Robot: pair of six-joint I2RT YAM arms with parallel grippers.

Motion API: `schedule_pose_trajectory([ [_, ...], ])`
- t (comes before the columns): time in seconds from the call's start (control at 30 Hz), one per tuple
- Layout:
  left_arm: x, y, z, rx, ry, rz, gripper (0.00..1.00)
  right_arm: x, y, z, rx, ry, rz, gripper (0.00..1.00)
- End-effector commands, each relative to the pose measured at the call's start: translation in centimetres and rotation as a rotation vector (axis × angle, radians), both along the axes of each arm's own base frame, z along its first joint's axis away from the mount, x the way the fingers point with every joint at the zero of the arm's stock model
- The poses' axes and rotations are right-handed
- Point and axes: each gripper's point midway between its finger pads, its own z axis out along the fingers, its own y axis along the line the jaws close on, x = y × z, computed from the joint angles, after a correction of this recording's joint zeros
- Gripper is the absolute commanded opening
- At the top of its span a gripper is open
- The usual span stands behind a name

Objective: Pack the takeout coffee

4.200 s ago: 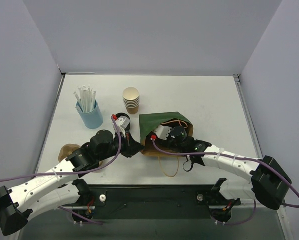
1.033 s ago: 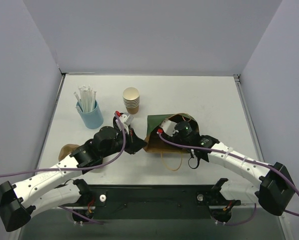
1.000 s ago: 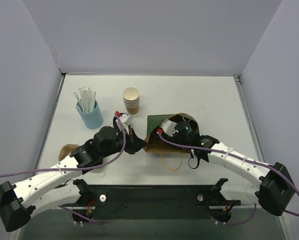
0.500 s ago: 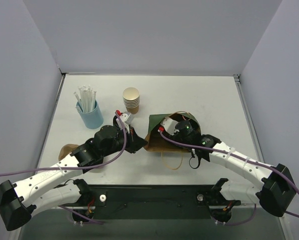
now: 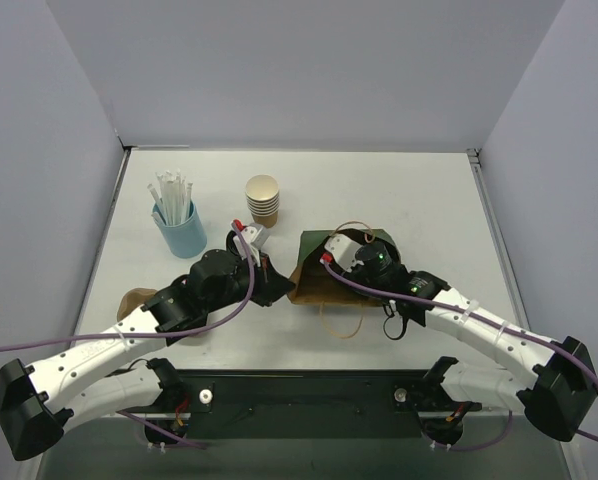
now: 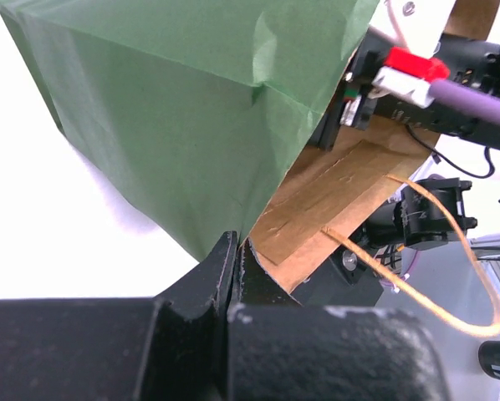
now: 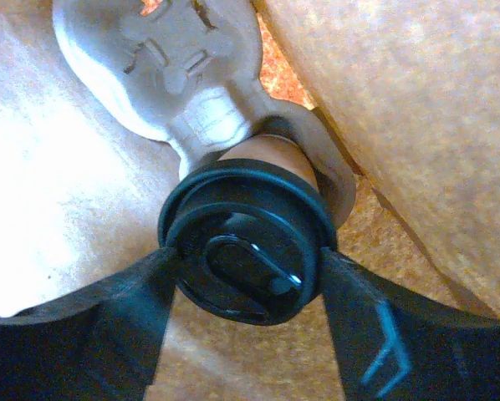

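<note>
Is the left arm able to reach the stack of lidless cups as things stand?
Probably not yet. The left gripper is shut on the edge of the green bag. The cup stack stands beyond it with nothing between, but the arm must release the bag first.

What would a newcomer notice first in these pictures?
The green bag lies in the middle of the top view, and the right gripper reaches inside it. There the lidded coffee sits between that gripper's fingers, against a grey moulded holder. To the left, the left gripper pinches the bag's edge.
</note>
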Motion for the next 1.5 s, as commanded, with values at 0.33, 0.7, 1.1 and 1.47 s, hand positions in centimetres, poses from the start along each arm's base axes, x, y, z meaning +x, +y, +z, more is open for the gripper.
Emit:
schedule_pose_trajectory([
  [0.33, 0.0, -0.2, 0.4, 0.027, -0.001, -0.02, 0.0, 0.1, 1.0, 3.2, 0.104, -0.049, 0.009, 0.47],
  [0.7, 0.0, -0.3, 0.3, 0.031, 0.002, -0.023, 0.0, 1.4, 0.1, 3.4, 0.046, -0.09, -0.057, 0.61],
  [1.1, 0.2, -0.5, 0.9, 0.023, -0.012, -0.027, 0.0, 2.6, 0.7, 2.0, 0.032, -0.074, -0.097, 0.82],
  [1.47, 0.2, -0.6, 1.1, 0.019, -0.013, -0.028, 0.0, 4.0, 1.3, 1.3, 0.039, -0.102, -0.14, 0.82],
])
